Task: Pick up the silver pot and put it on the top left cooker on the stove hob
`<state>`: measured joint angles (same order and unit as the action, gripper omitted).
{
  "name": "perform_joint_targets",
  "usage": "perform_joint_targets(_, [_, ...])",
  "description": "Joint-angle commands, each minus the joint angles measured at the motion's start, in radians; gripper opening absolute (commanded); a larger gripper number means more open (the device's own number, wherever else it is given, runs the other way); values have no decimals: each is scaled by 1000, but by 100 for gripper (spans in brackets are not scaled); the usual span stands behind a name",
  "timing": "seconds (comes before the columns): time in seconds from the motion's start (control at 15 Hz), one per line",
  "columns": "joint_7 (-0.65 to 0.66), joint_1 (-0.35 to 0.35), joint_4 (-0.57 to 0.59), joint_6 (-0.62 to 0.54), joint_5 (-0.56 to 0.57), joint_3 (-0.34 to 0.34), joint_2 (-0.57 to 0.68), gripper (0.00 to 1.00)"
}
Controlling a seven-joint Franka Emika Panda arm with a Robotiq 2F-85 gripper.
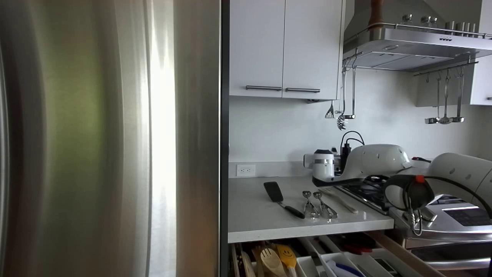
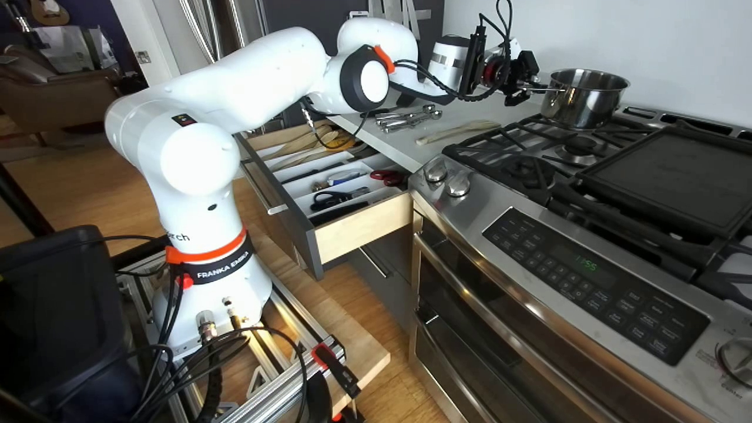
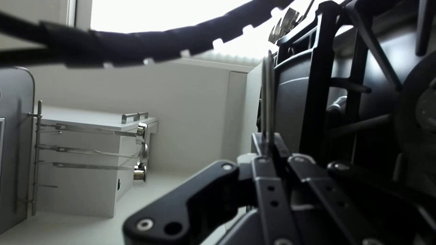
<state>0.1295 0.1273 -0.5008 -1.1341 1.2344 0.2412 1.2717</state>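
The silver pot (image 2: 581, 97) is upright over the back left part of the stove hob (image 2: 446, 208), close to the wall. The top left cooker (image 2: 580, 145) shows just in front of and below it. I cannot tell whether the pot touches the grate. My gripper (image 2: 521, 88) is beside the pot, shut on its thin handle. In the wrist view, thin grey metal bars of the handle run out from between the closed fingertips (image 3: 267, 146); the pot's body does not show clearly there. In an exterior view the arm (image 1: 380, 159) hides the pot and the gripper.
A black griddle (image 2: 675, 170) covers the middle of the hob. A wooden tool (image 2: 458, 132) and metal scoops (image 2: 405, 120) lie on the counter (image 1: 253, 215), with a black spatula (image 1: 273, 191). An open drawer (image 2: 364, 229) sticks out below. The hood (image 1: 434, 42) overhangs the hob.
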Motion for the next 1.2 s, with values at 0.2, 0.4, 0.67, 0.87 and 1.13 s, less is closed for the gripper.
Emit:
perform_joint_targets(0.2, [11, -17, 22, -59, 22, 24, -1, 2])
perform_joint_targets(0.4, [15, -27, 24, -71, 31, 41, 4, 2])
perform_joint_targets(0.67, [3, -36, 19, -102, 39, 58, 8, 2])
perform_joint_targets(0.87, [-7, -43, 15, -131, 36, 61, 10, 2])
perform_joint_targets(1.13, [-31, -47, 6, -147, 32, 59, 12, 2])
